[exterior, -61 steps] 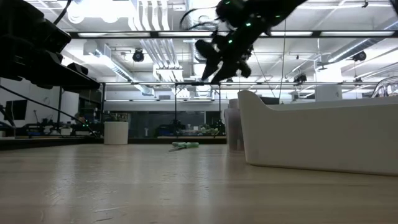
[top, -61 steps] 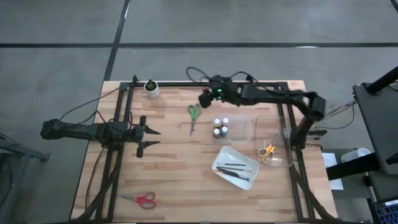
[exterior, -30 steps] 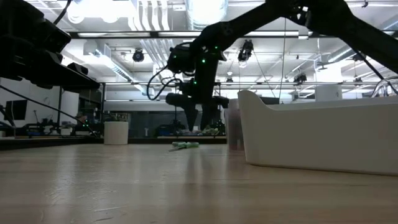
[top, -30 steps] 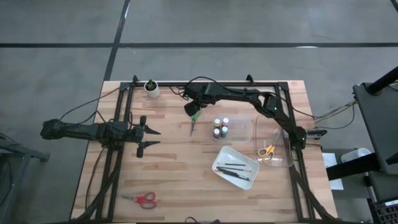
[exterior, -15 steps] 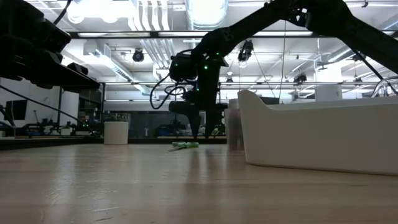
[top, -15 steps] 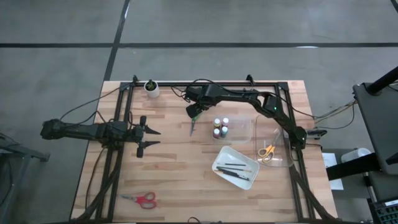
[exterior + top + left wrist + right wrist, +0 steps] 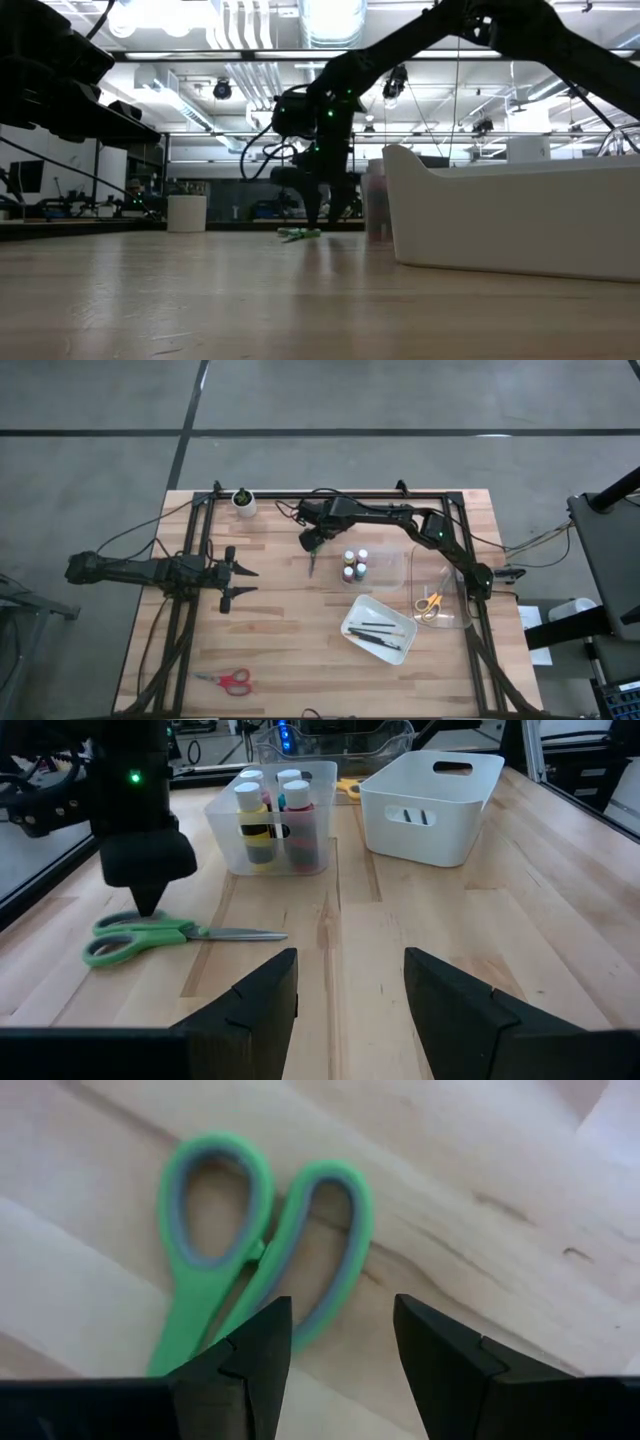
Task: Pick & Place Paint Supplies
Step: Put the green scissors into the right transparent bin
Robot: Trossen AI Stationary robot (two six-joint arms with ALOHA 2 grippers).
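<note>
Looking straight down, the right gripper point(image 7: 311, 541) sits low over the handles of the green scissors point(image 7: 312, 563) near the far middle of the tabletop point(image 7: 280, 640). Beside them stand the paint bottles point(image 7: 354, 565) in a clear box, then a clear bin holding yellow scissors point(image 7: 430, 603), and a white tray point(image 7: 353, 617) with dark brushes point(image 7: 378, 630). Red scissors point(image 7: 228, 680) lie well apart near the front left corner. A small white cup point(image 7: 244, 503) stands at the far left. The left gripper point(image 7: 243, 583) waits over the left side, fingers parted and holding nothing.

From table height, the right gripper point(image 7: 320, 212) points down just above the green scissors point(image 7: 298, 233).

Past the left gripper point(image 7: 345, 1005), the green scissors point(image 7: 160, 936) lie flat with the right gripper point(image 7: 147, 900) down at their handles; the bottles point(image 7: 272, 815) stand behind.

The right wrist camera shows its fingers point(image 7: 250, 1355) apart, straddling the green handle loops point(image 7: 250, 1255), not closed on them.
</note>
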